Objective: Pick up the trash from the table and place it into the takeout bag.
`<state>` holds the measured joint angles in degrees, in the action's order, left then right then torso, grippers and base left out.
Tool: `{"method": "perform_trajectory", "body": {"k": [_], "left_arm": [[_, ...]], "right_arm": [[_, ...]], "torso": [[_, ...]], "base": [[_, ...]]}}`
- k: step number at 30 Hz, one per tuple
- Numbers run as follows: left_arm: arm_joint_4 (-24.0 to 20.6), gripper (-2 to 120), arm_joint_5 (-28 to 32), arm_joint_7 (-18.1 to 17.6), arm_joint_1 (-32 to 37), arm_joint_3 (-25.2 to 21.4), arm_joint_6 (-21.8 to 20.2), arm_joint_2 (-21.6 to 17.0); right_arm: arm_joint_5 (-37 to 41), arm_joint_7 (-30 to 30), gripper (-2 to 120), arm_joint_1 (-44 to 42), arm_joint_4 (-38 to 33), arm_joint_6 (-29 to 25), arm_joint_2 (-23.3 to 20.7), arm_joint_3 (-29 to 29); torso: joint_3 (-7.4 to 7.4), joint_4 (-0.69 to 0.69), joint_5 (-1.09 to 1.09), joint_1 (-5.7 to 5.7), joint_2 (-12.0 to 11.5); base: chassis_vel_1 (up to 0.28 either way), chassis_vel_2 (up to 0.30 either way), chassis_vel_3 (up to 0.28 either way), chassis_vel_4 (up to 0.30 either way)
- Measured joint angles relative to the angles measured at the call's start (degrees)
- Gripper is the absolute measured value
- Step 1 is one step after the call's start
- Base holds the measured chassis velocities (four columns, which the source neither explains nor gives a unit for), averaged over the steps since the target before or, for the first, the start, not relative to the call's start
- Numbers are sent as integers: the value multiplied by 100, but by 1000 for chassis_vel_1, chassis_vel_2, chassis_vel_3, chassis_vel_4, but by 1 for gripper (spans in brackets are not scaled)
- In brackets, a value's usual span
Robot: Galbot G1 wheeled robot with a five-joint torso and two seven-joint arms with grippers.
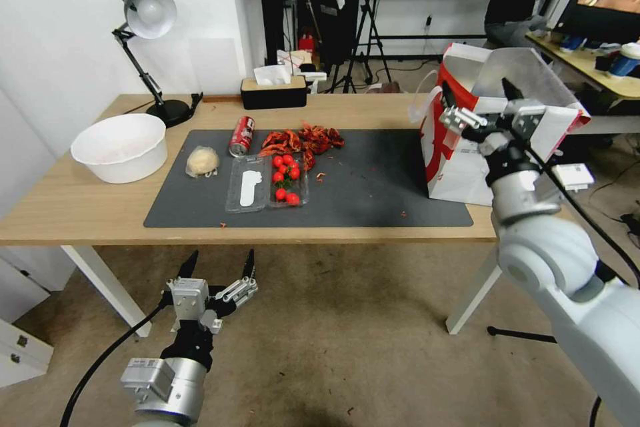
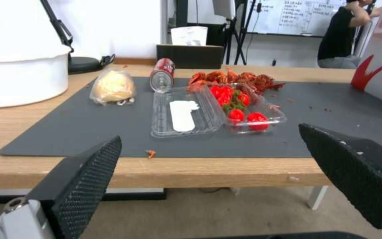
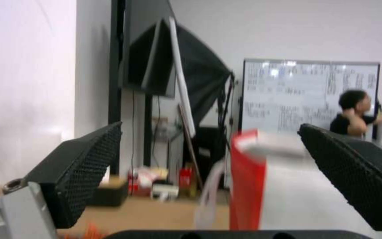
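On the table [image 1: 80, 210], a red drink can [image 1: 242, 135] lies on its side on the dark mat [image 1: 373, 180]. A plastic-wrapped beige lump [image 1: 202, 161] sits just left of it. The takeout bag [image 1: 460, 153] stands open at the table's right end. My right gripper [image 1: 480, 93] moves in front of the bag, open and empty. My left gripper [image 1: 221, 260] is held in front of the table's front edge, open and empty. In the left wrist view the can [image 2: 162, 74] and the lump [image 2: 112, 87] lie beyond the left gripper [image 2: 209, 133]. The right wrist view looks past the right gripper [image 3: 211, 126] at the bag's red side [image 3: 248, 186].
A clear clamshell box [image 1: 267, 183] holding cherry tomatoes lies open mid-mat. Red crayfish shells [image 1: 303, 140] are heaped behind it. A large white basin [image 1: 121, 147] stands at the left, with a desk lamp [image 1: 147, 20] and a tissue box [image 1: 273, 90] at the back.
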<state>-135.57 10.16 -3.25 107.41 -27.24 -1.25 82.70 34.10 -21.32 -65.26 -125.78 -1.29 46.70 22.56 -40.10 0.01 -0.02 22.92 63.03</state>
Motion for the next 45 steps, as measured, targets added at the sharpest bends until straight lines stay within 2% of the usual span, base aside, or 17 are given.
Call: {"method": "perform_trajectory", "body": {"k": [3,5,8,16,25,34,39,41,44,45], "left_arm": [[31,100,39,0,-39,4,-4,-12],[39,100,48,0,-47,5,-7,-20],[73,100,59,2,-68,14,-11,-50],[84,100,74,4,-82,16,-12,-97],[148,100,163,-31,-187,-4,9,-152],[157,100,394,-150,-385,-167,15,-320],[332,100,588,-629,-718,-465,139,-614],[415,100,737,-679,-832,-563,144,-767],[774,100,1290,-720,-1343,-656,145,-1315],[774,100,1290,-720,-1343,-656,145,-1315]], "right_arm": [[-278,467,100,-1151,-76,-332,361,446],[-351,569,100,-1394,-58,-462,475,518],[-559,817,100,-2238,38,-920,988,685],[-951,1108,100,-3192,242,-1490,1560,716],[-1344,1272,100,-3637,731,-2133,1883,421],[-1400,1272,100,-3588,888,-2160,1918,261],[-1414,1253,100,-3281,933,-1980,1772,-59],[-1411,1249,100,-3219,931,-1937,1737,-89],[-1392,1234,100,-3202,868,-1883,1674,-75],[-1392,1234,100,-3202,868,-1883,1674,-75]], "torso": [[0,-3,2,-1,0],[0,-2,3,0,0],[0,-2,2,0,0],[0,-2,1,0,0],[0,-1,1,0,-1],[-1,-2,1,0,-1],[-1,-1,1,1,-1],[-1,3,2,1,-1],[-1,-2,-1,1,-1],[-1,-2,-1,1,-1]], "base": [[0,0,0,0],[0,0,0,0],[0,0,0,0],[0,0,0,0],[0,0,0,0],[0,0,0,0],[0,0,0,0],[0,0,0,0],[0,0,0,0],[0,0,0,0]]}}
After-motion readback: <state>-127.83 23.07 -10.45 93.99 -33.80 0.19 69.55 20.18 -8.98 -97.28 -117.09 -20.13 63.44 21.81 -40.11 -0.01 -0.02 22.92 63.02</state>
